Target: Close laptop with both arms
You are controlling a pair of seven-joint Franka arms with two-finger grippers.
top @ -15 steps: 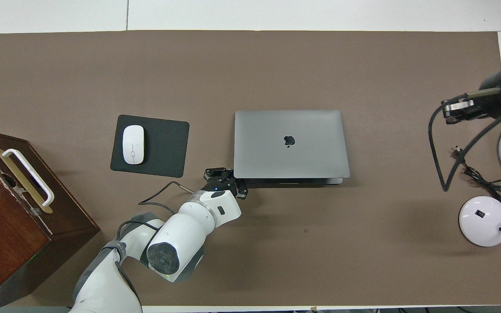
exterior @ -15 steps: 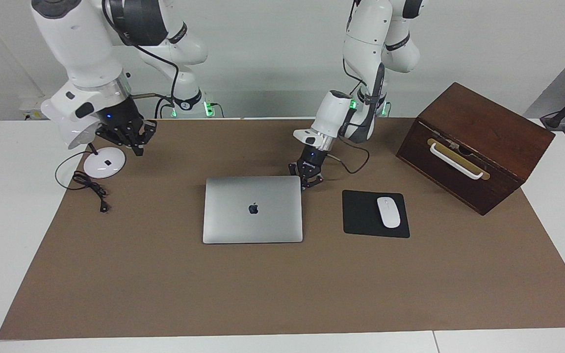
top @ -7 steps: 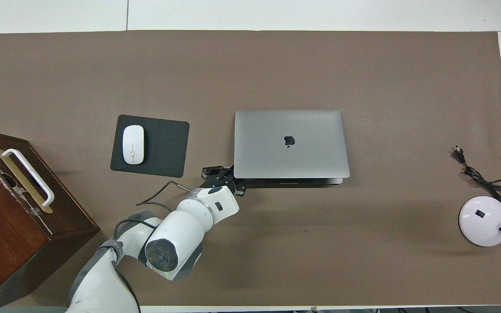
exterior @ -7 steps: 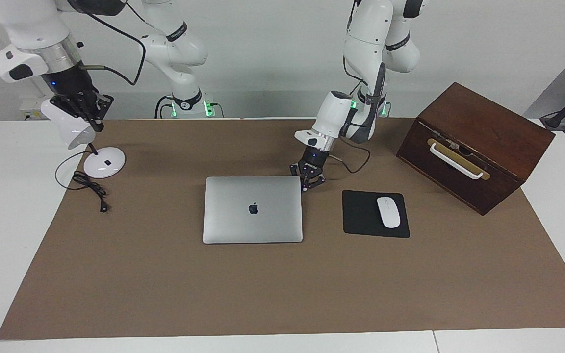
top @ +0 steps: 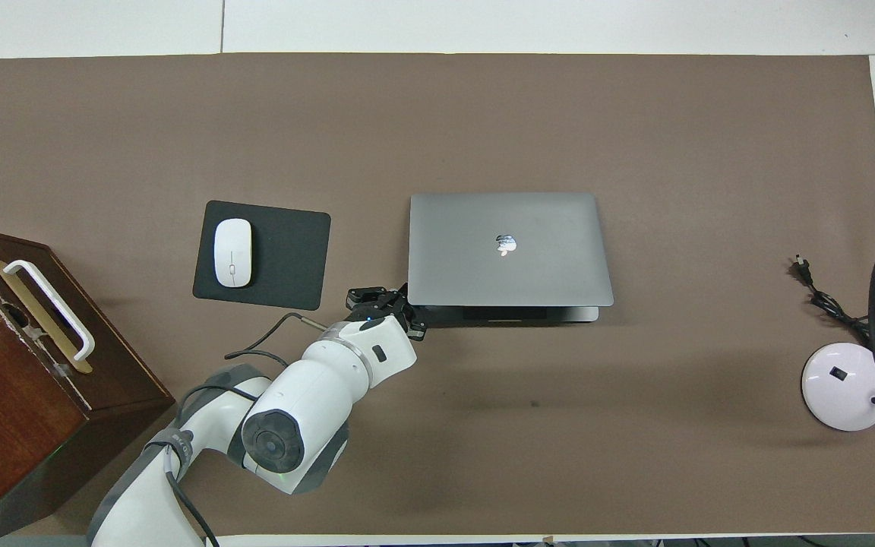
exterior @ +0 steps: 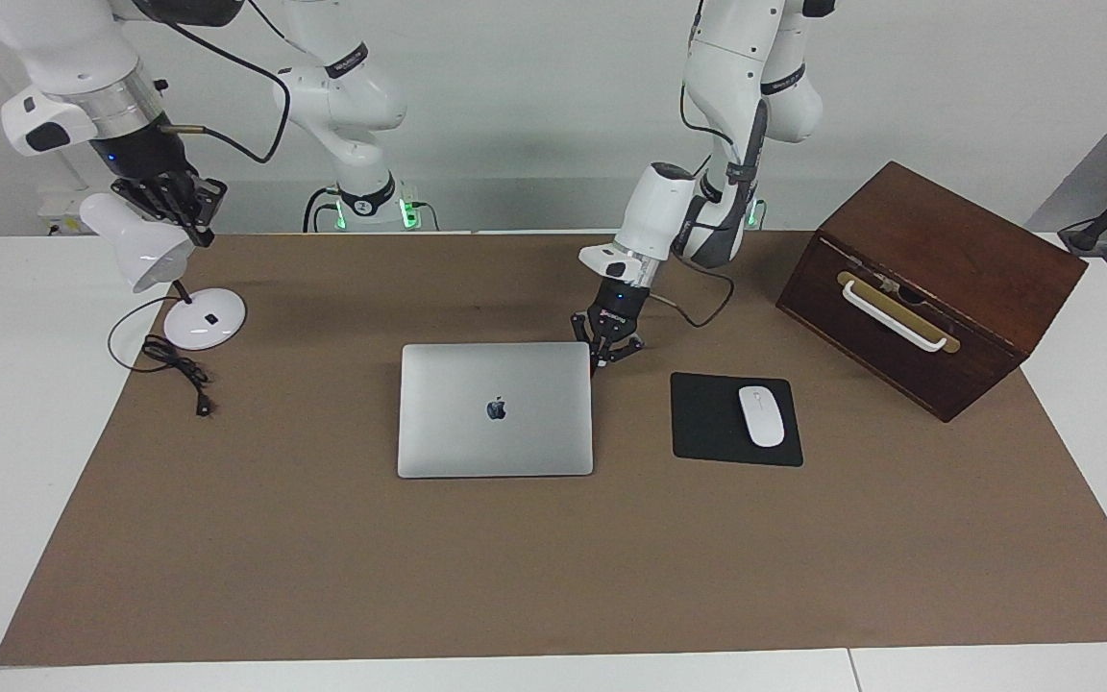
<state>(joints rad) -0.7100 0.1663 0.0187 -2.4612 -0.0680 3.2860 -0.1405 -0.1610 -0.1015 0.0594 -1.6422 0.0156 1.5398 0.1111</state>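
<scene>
The laptop [exterior: 495,409] is the landmark: a thin slab of brushed silver-grey metal with rounded corners, lying mid-mat with its lid nearly down and a narrow dark gap showing along the edge nearest the robots. A dark apple logo [exterior: 496,409] sits at the middle of the lid; no other writing can be read.

The left gripper [exterior: 613,348], black and angular, hangs with its fingertips pressed together at the laptop's corner nearest the robots on the left arm's side; whether it touches the corner cannot be told.

Beside the laptop toward the left arm's end lies a flat black mousepad [exterior: 715,423] carrying a smooth white mouse [exterior: 761,415], and past it a dark wooden box [exterior: 938,279] with a white handle on a brass plate.

Toward the right arm's end stands a white desk lamp [exterior: 204,318] with a round base. The right gripper [exterior: 172,206] is up beside the lamp's shade; its fingers cannot be judged.

The brown mat [exterior: 553,577] is matte and smooth.
</scene>
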